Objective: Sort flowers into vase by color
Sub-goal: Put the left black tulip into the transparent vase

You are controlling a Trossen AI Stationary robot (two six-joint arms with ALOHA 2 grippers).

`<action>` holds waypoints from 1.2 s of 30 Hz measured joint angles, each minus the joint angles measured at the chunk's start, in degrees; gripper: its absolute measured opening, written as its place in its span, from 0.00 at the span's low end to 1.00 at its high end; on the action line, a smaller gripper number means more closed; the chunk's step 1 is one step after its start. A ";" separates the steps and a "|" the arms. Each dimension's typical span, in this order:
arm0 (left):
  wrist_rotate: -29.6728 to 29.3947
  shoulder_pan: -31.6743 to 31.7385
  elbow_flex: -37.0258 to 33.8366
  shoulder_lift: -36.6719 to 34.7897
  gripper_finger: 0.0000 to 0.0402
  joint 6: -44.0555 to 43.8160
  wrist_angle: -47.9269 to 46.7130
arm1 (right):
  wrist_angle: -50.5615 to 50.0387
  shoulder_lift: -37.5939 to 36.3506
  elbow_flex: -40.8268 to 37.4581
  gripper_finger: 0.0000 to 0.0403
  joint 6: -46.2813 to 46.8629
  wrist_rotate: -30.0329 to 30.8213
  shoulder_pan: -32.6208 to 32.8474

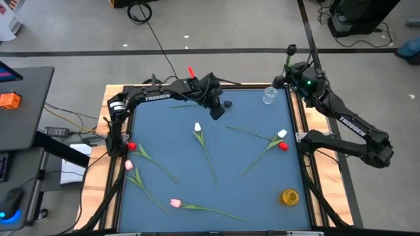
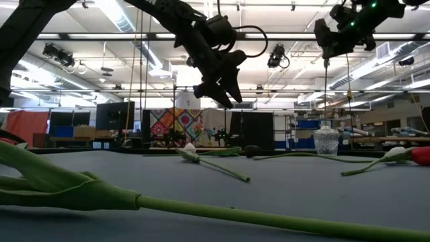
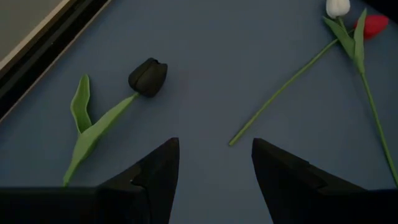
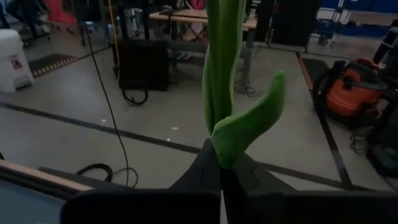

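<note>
My left gripper (image 1: 217,109) hovers open above the table's far middle (image 2: 222,91), just short of a black tulip (image 3: 148,77) that lies flat on the blue mat (image 1: 227,103). My right gripper (image 1: 292,67) is raised over the table's far right corner and is shut on another tulip, whose dark head (image 1: 291,48) points up. A clear glass vase (image 1: 270,96) stands just below and beside it (image 2: 326,141). A yellow vase (image 1: 289,196) stands near the near right corner. My right gripper (image 4: 221,171) pinches the tulip's green stem (image 4: 217,93) between its two shut fingers, where a leaf (image 4: 249,124) branches off. The flower is lifted clear of the table. Stem and leaf run upward from the fingertips, crosswise to the fingers.
Loose tulips lie flat on the mat: a white one (image 1: 197,127) at the middle, a white (image 1: 282,134) and a red (image 1: 283,145) on the right, a red (image 1: 131,146) and a pink (image 1: 128,166) at the left edge, and a pink (image 1: 175,203) near the front.
</note>
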 joint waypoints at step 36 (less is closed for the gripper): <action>-0.07 1.14 0.00 0.07 0.52 0.76 1.24 | -15.42 10.19 4.11 0.44 21.97 -6.16 -4.09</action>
